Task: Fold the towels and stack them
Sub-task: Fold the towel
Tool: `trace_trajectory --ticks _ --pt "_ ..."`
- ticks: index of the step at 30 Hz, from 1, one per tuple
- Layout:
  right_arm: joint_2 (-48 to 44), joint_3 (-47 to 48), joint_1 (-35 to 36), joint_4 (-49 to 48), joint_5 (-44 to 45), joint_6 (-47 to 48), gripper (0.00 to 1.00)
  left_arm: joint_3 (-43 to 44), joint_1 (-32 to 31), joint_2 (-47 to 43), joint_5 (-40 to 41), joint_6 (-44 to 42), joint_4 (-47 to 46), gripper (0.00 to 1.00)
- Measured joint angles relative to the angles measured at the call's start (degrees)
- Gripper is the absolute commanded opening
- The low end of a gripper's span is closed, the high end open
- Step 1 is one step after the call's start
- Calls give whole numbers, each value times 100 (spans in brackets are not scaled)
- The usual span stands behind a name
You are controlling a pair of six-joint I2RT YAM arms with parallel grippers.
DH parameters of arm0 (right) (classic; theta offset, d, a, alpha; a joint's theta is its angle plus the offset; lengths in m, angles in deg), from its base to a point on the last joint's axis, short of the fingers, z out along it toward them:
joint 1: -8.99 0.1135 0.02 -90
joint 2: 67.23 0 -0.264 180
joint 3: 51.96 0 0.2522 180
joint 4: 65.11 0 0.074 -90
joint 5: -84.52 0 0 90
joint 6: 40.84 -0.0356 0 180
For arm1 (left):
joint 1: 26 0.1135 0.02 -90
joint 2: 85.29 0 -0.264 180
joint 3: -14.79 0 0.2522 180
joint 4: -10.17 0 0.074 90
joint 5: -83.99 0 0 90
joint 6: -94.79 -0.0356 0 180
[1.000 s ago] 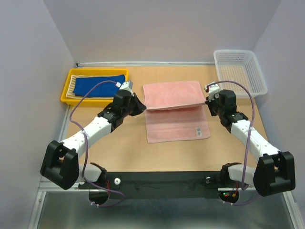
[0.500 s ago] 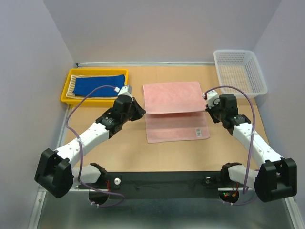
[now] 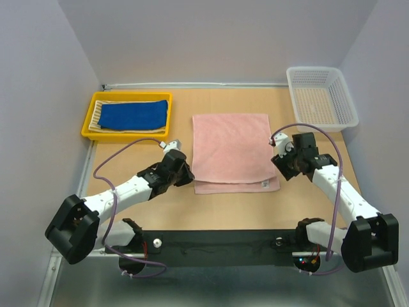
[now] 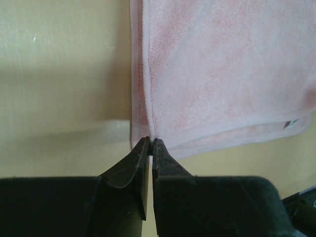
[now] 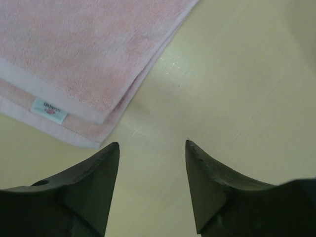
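Yellow plastic forms a shallow tray (image 3: 86,125) well beyond the left gripper's (image 4: 150,140) fingers and off to their left. In it a royal blue towel (image 3: 134,115) lies folded flat on a cream-and-yellow striped towel (image 3: 97,114), whose ribbed edge shows at one side. The left gripper's black, tapered fingers are closed to a hairline slit, nipping the near left corner of the pink towel (image 4: 222,74). This soft terry rectangle is folded double, and its hemmed edge runs straight ahead from the tips. The right gripper's (image 5: 152,143) fingers stand well apart over the bare, pale wooden table (image 5: 237,74), holding nothing. The towel's near right corner, with its small white label (image 5: 48,109), lies just ahead and left of those tips. A white mesh basket (image 3: 313,69) stands far beyond them, to the right.
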Motion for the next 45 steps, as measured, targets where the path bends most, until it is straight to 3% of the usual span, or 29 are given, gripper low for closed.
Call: trace_trajectory --ticks 1,5,9,12,17,22,28,34,40,45 --pt "13 13 7 170 -22 -17 65 -20 -22 0 17 46 7 45" --pt "66 157 61 557 72 -133 68 -22 -114 -59 90 81 92 78" --pt "98 612 76 778 74 -588 68 -22 -125 -584 295 68 393 91" --pt "389 1108 76 752 -188 -1211 58 37 -133 -973 511 55 649 90" --pt "1259 1558 76 450 -518 -2472 41 330 -146 -966 756 -52 916 72" --pt "1773 1266 76 -57 -544 -3644 41 881 -146 4 815 -229 793 65" --pt "2286 1091 76 -673 -509 -4306 42 1541 -149 1604 739 -415 374 58" --pt "3038 1082 76 -1353 -487 -4597 43 2238 -39 2857 811 -671 208 57" --pt "3517 1475 74 -1757 -487 -4680 43 2780 492 3486 752 -951 197 57" --pt "3650 1738 76 -1882 -494 -4793 44 3034 881 3591 715 -1152 201 68"
